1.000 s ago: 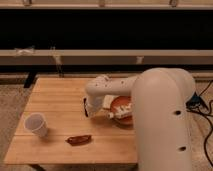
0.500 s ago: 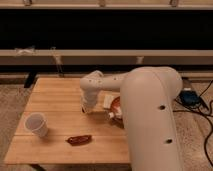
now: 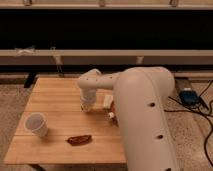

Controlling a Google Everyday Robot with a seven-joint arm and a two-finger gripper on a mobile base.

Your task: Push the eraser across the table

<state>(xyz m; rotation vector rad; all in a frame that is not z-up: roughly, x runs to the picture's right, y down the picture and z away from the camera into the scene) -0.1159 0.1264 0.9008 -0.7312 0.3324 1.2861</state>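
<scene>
On the left of the surface (image 3: 60,95) we see a white cup (image 3: 37,124) standing upright, with a reddish-brown oblong item (image 3: 79,139) lying to its right near the front edge. Our gripper (image 3: 87,106) points down at mid-surface; we cannot find the eraser.

The big white arm (image 3: 145,120) is reaching in from the right over the bench (image 3: 55,100), its pincer (image 3: 87,107) pointing down near the middle of the top. A white cup (image 3: 37,124) is standing upright towards the left edge. A reddish-brown oblong item (image 3: 79,139) is lying near the front edge.
</scene>
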